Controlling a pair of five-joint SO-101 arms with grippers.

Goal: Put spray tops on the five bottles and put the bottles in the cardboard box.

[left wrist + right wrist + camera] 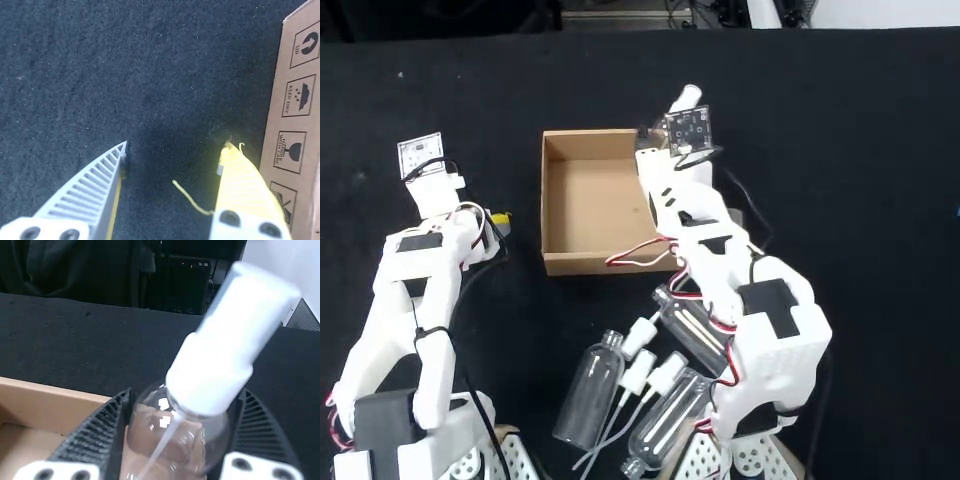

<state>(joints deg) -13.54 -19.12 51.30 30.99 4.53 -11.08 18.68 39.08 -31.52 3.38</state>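
Observation:
My right gripper (672, 150) (185, 395) is shut on a clear bottle (170, 440) fitted with a white spray top (230, 350) (686, 99). It holds the bottle at the far right corner of the open cardboard box (600, 200), whose rim (50, 400) lies just below. My left gripper (176, 146) (498, 220) stands open and holds nothing, low over the black cloth beside the box's left wall (295, 125). Three clear bottles (590, 385) (670, 415) (692, 325) lie in front of the box, with white spray tops (640, 335) (665, 370) among them.
Black cloth covers the table (840, 150). The right arm's body (760, 320) lies over part of the bottle group. A small printed card (420, 152) sits on the left arm's wrist. Open cloth stretches to the left and right of the box.

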